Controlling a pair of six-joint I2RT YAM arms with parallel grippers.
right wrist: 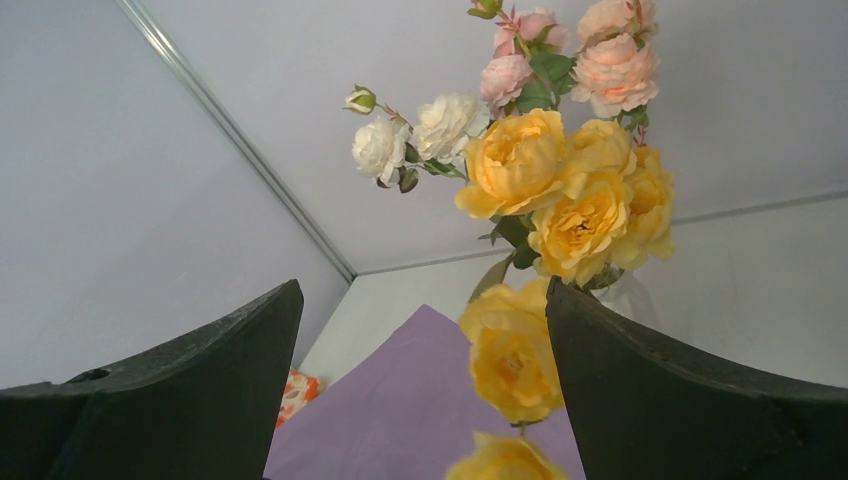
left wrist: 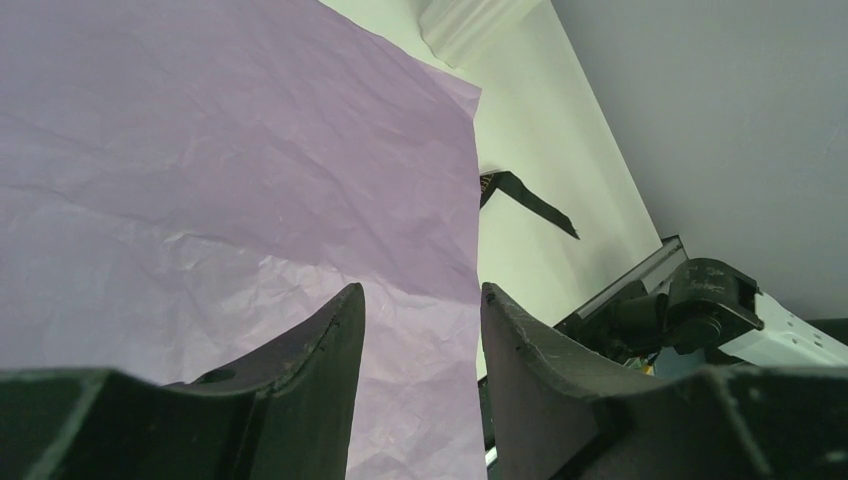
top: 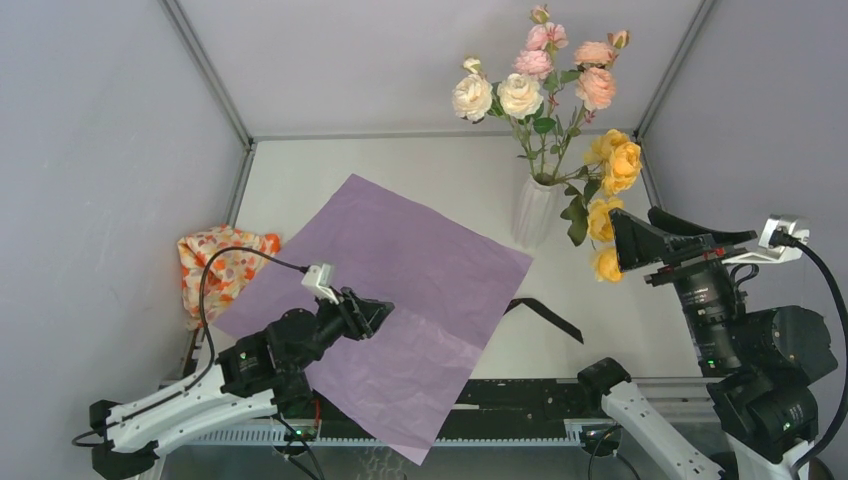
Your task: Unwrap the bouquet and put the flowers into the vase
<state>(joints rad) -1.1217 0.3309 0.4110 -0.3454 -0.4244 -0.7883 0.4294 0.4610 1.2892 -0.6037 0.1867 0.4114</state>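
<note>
Flowers [top: 540, 90] stand in vase [top: 536, 210], 1 o'clock. Right tool [top: 650, 232] wide, empty. Left tool [top: 378, 318] half-spread, empty, above lilac paper [top: 420, 280].

The flowers [top: 596, 88] are standing upright in the vase [top: 536, 212] and fanning out above its mouth. The cream-white roses [top: 473, 97] are leaning left, the pink roses [top: 535, 62] are rising highest, and the yellow-orange roses [top: 622, 160] are drooping down the right side, the lowest hanging beside the vase's body. The white ribbed vase is standing at the back right of the bench [top: 420, 165]. The bouquet's lilac paper sheet [top: 390, 290] is lying unwrapped, flat and creased, with its near corner overhanging the bench edge. The black ribbon [top: 548, 318] is lying loose, its left end reaching the sheet's right edge.
</note>
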